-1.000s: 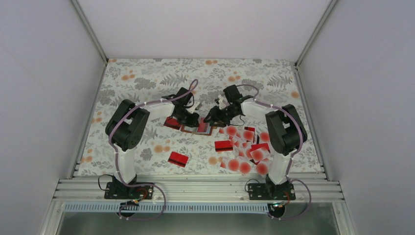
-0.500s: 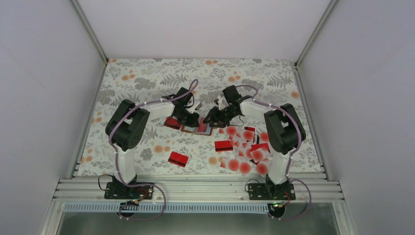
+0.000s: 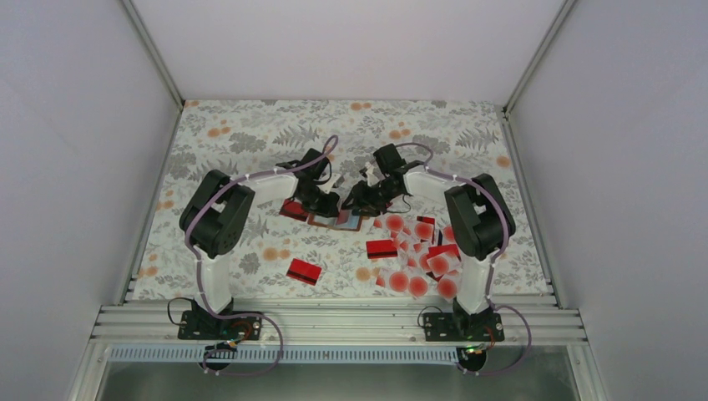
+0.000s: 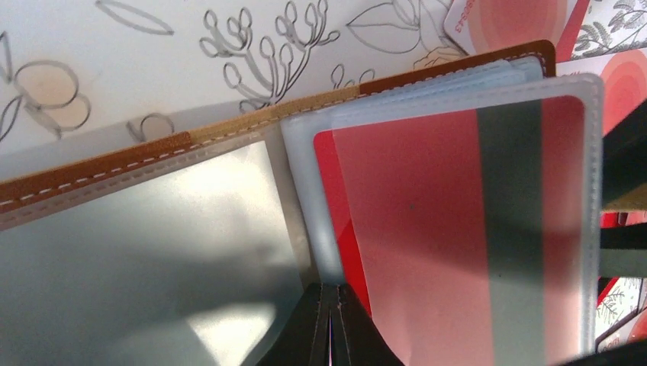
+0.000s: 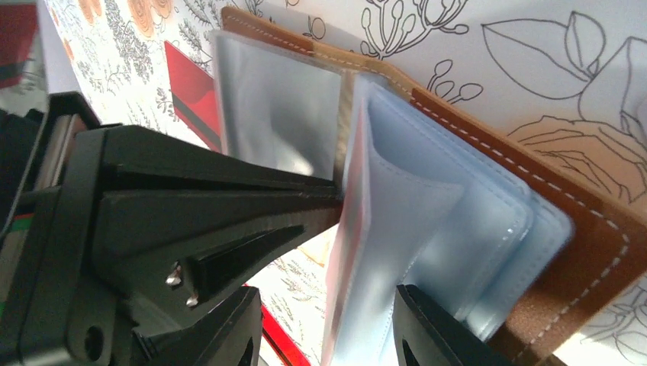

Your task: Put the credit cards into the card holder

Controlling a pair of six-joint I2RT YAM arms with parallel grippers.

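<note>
Floral-cloth table (image 3: 234, 142): brown leather folding card holder (image 3: 336, 224) lies open mid-table. Loose red and red-dot white credit cards (image 3: 417, 261) are heaped toward the near right corner. One red black-striped card (image 4: 427, 229) sits in a clear sleeve (image 4: 591, 229). My left gripper (image 4: 332, 329) is clamped tight at the fold; can't tell if it pinches anything. My right gripper (image 5: 328, 324) is half open, straddling an upright sleeve.
</note>
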